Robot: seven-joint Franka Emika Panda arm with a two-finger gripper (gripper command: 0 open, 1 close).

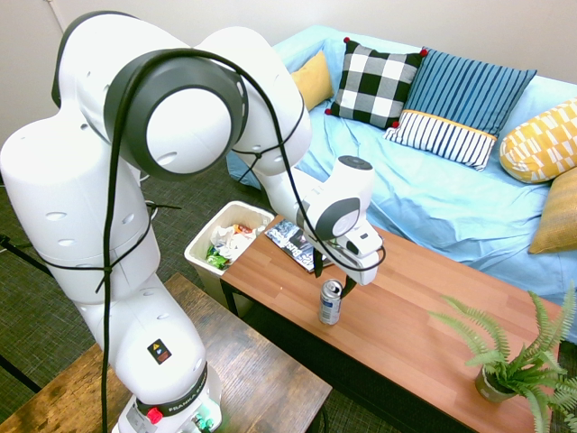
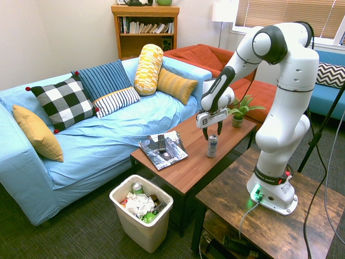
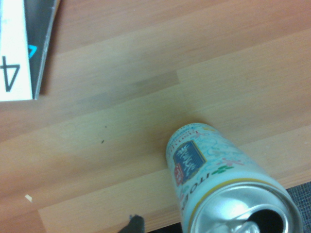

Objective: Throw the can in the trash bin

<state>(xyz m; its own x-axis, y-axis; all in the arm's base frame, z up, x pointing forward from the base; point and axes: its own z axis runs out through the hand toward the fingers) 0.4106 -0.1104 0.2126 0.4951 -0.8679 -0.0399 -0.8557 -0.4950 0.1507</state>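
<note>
Found can [image 1: 331,302] upright on table [image 1: 424,316], close to near long edge, roughly mid-length, apart from magazine [image 2: 163,149] lying toward bin end. Tool [image 2: 213,131] hung directly above can, pointed straight down, fingers spread w/ nothing between them; no contact w/ can evident in either ext. view. Step in hand judged as approach to grasp, task at early stage, can not yet lifted. Advised for clean pick: centre over can top before descent, since wrist view put can [image 3: 228,189] off to one side, not centred; bring fingers down either side of upper body, below rim; close gently, as thin aluminium, top already opened, likely to dent or slip if squeezed hard. Tall slim form judged prone to tipping if clipped by one finger first; roll off near edge poss. After lift, carry needed clear of magazine & remote [image 2: 161,142] toward trash bin [image 2: 142,213] on floor just off table end, already part-filled w/ crumpled paper, wrappers & another can. Table surface: reddish wood laminate, smooth, dry, a few specks. Small potted fern [image 1: 514,361] at far end, well apart from work. Room: blue-covered sofa [image 2: 97,140] w/ mixed cushions behind table, bookshelf [image 2: 144,29] against wall, dark carpet.
</note>
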